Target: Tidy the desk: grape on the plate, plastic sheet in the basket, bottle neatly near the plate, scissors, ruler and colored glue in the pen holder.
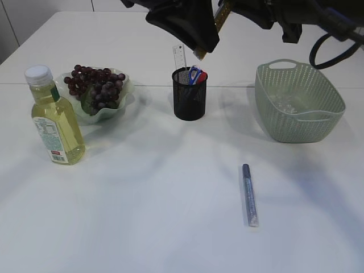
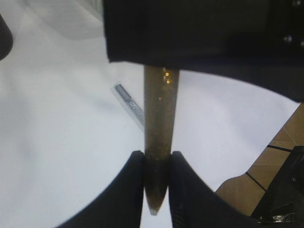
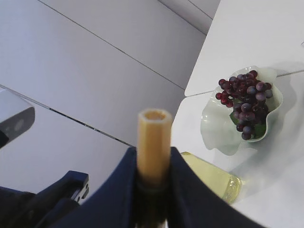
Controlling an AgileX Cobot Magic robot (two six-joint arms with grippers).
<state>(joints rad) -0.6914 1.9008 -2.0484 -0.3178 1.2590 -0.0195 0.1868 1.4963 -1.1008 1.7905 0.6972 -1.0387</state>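
Both grippers are shut on one gold glue pen [image 1: 220, 17], held high above the black mesh pen holder [image 1: 189, 96]. My left gripper [image 2: 156, 159] clamps its pointed end [image 2: 160, 118]; in the exterior view it [image 1: 202, 45] is above the holder. My right gripper [image 3: 153, 156] clamps the blunt end [image 3: 153, 137]. A blue glue pen [image 1: 249, 195] lies on the table; it also shows in the left wrist view [image 2: 129, 101]. The ruler [image 1: 178, 57] and scissors [image 1: 196, 74] stand in the holder. Grapes [image 1: 94, 85] lie on the plate [image 1: 108, 115]. The bottle [image 1: 54, 116] stands left of it.
A pale green basket [image 1: 298, 102] stands at the right; something faint and clear seems to lie inside. The right wrist view shows the grapes [image 3: 244, 107], plate [image 3: 216, 130] and bottle [image 3: 213, 178]. A wooden floor [image 2: 280, 156] lies past the table edge.
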